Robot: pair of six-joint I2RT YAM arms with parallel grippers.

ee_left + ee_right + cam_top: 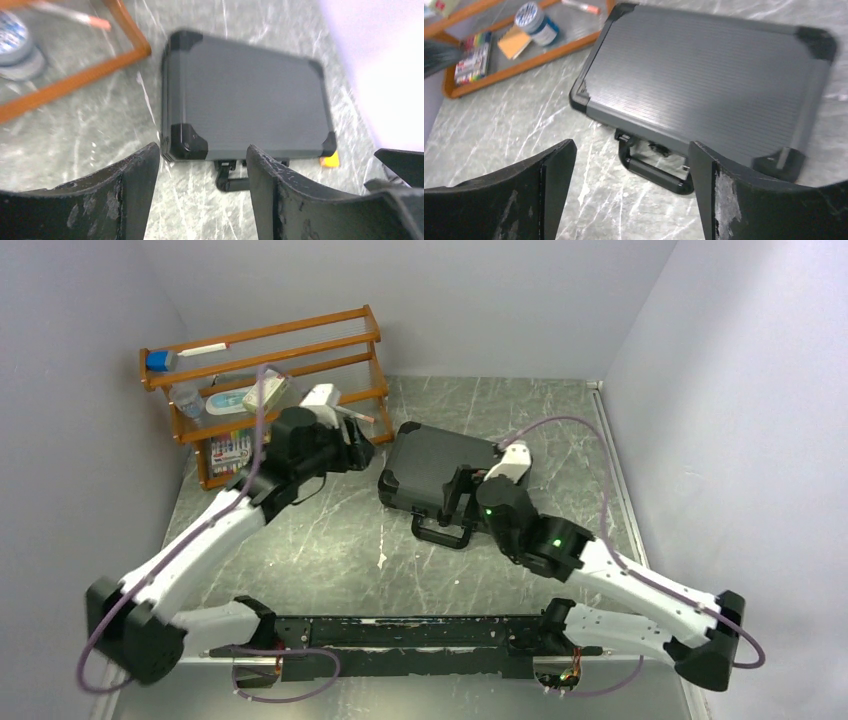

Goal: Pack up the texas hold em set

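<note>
Near centre frame we hold left tool (pixel 202 152) and right tool (pixel 631 147) wide open, empty; a nudge could skid the case (pixel 437 462).

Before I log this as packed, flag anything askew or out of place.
The black rectangular case is shut but lies at a slant on the grey marbled table. A small orange cube peeks out at one handle-side corner; whether it is wedged underneath cannot be told.
</note>
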